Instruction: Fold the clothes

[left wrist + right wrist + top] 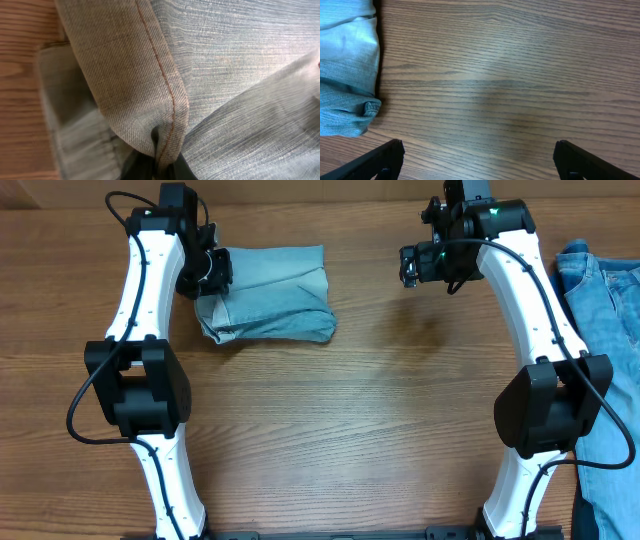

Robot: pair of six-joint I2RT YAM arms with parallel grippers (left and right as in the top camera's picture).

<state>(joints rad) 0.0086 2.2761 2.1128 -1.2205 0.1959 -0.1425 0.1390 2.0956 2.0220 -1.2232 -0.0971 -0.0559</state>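
The pale light-blue denim shorts point(270, 292) lie folded into a small bundle at the back left of the table. My left gripper point(212, 270) is at the bundle's left edge, shut on a stitched hem of the shorts point(165, 150); the left wrist view is filled with the cloth point(240, 65). My right gripper point(410, 265) hovers open and empty above bare table to the right of the bundle. In the right wrist view its fingertips point(477, 160) are wide apart, and the shorts' edge point(347, 75) shows at the left.
Deeper-blue denim garments point(605, 340) lie along the right edge of the table. The wooden table point(340, 420) stretches between the two arm bases at the front.
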